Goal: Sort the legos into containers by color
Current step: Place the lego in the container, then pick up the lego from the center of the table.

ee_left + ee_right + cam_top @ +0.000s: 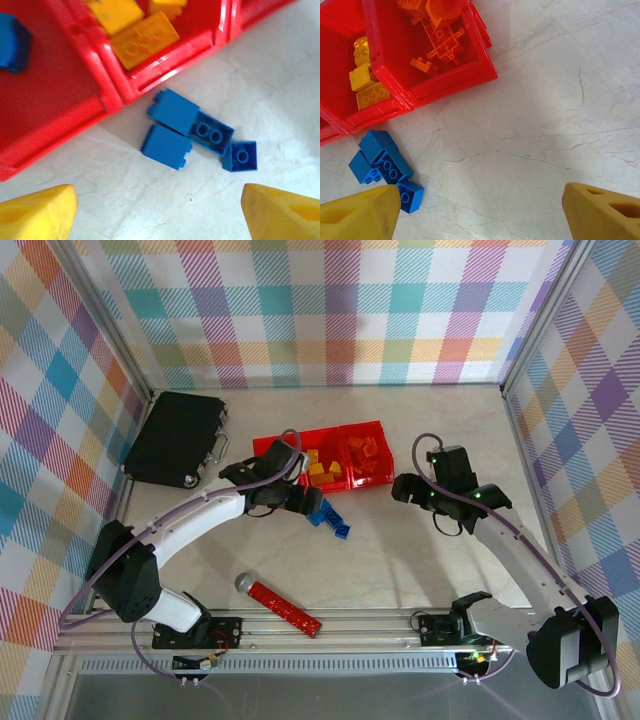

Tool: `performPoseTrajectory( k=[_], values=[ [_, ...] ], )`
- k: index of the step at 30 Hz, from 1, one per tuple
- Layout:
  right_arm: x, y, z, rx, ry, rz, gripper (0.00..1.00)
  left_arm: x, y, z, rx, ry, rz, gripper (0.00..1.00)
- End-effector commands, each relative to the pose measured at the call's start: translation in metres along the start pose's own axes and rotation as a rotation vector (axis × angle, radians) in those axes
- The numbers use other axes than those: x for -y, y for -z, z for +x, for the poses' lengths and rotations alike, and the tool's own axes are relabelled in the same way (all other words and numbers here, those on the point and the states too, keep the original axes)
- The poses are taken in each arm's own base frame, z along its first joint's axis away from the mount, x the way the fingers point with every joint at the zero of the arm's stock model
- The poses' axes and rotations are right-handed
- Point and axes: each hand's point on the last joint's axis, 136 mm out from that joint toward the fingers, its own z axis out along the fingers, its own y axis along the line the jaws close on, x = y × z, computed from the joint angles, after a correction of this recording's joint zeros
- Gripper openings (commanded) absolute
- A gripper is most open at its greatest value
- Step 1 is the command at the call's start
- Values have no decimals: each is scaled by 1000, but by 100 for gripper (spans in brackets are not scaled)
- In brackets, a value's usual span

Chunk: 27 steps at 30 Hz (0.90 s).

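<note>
Lying ahead of spread left fingers (35, 212), blue legos (170, 145) beside red containers (115, 85), right fingers (600, 210) likewise spread

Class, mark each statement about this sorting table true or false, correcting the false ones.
1. Four small blue plastic bricks lie on the pale table outside the red three-bin plastic tray. True.
2. The tray's centre compartment holds blue bricks. False: the middle bin holds yellow bricks.
3. The left pincer grips a blue brick. False: it is open and empty above them.
4. The long red studded bar lies in the tray. False: it lies on the table.
5. One blue brick sits in an end bin. True.
</note>
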Motion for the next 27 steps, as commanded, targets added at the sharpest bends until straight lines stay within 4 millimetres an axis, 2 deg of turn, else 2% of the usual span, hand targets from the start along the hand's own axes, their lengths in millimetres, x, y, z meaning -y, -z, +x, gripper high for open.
performPoseTrajectory(
  k=[1, 2, 6, 11, 19, 27],
  values=[
    [-7, -1, -5, 3, -20, -35, 84, 18, -20, 20, -108, -140, 54, 95],
    [-7, -1, -4, 0, -20, -33, 84, 20, -28, 24, -143, -153, 58, 100],
    [-5, 2, -3, 3, -20, -28, 84, 22, -54, 31, -192, -252, 33, 100],
    [0, 6, -2, 17, -12, -7, 85, 20, -76, 43, -252, -360, -1, 100],
    [1, 2, 0, 7, -8, -1, 85, 18, -85, 36, -210, -413, -24, 98],
    [3, 3, -3, 13, 4, 13, 85, 14, -105, 38, -247, -448, -32, 96]
  ],
)
